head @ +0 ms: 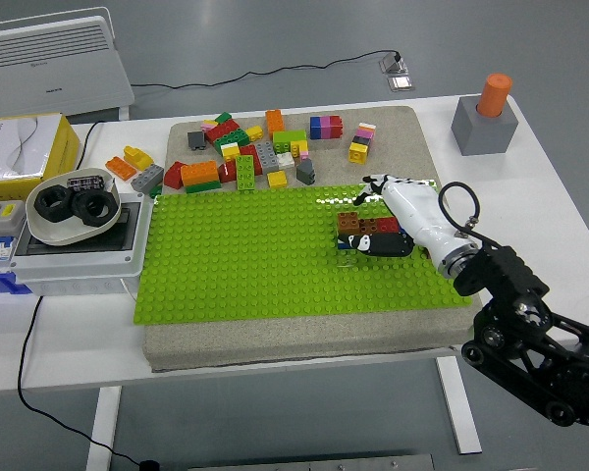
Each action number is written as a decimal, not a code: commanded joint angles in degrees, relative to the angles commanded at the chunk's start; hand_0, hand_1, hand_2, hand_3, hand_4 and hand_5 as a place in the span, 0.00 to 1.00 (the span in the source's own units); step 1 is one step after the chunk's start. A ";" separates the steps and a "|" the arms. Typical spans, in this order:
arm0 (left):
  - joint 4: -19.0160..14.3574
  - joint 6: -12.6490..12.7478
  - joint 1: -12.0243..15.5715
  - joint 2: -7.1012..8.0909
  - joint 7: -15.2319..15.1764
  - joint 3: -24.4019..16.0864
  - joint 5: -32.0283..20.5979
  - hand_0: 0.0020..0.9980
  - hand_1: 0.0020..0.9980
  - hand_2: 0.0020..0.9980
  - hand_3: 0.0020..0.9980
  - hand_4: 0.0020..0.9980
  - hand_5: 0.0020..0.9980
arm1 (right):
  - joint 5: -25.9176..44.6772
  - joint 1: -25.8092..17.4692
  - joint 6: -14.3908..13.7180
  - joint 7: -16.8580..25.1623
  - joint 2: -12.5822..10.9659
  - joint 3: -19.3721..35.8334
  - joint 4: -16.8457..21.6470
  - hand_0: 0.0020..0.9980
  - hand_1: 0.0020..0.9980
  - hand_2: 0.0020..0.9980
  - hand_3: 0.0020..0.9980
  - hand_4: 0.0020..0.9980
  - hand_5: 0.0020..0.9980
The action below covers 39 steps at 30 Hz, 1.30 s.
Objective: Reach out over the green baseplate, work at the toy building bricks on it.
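Loose coloured bricks (250,152) lie behind the baseplate (245,260); robot hand (393,221) lifts away from the brown stack (358,228).

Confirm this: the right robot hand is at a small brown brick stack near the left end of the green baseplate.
Not quite. The head view shows the right robot hand at the brown brick stack near the right end of the green baseplate, not the left.

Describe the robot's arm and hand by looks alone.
One arm shows, coming in from the right: black, built of chunky rounded joint housings. A silver ring at the wrist joins it to a white-shelled hand with black fingers. A black cable loops out above the wrist.
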 joint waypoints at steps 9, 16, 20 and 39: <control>0.00 -0.36 0.27 -0.24 0.23 0.27 0.32 0.76 0.71 0.63 0.51 0.51 0.35 | 16.09 -9.67 -10.50 12.96 0.66 6.71 -1.81 0.65 0.65 0.72 0.68 0.81 0.40; 0.00 -0.80 0.17 -0.30 0.17 0.74 0.37 0.76 0.71 0.63 0.52 0.52 0.35 | 28.51 -10.24 -11.90 22.03 1.41 9.41 -3.28 0.62 0.61 0.69 0.68 0.79 0.36; 0.00 -0.85 0.15 -0.45 0.13 0.87 0.52 0.76 0.71 0.63 0.51 0.52 0.35 | 33.90 -10.49 -11.93 23.86 1.72 9.99 -3.61 0.62 0.61 0.68 0.66 0.79 0.37; 0.00 -1.51 0.18 -1.09 -1.14 1.98 -0.80 0.76 0.71 0.63 0.52 0.54 0.32 | 36.93 -11.88 -11.88 24.72 1.21 15.80 -3.50 0.62 0.61 0.67 0.63 0.79 0.37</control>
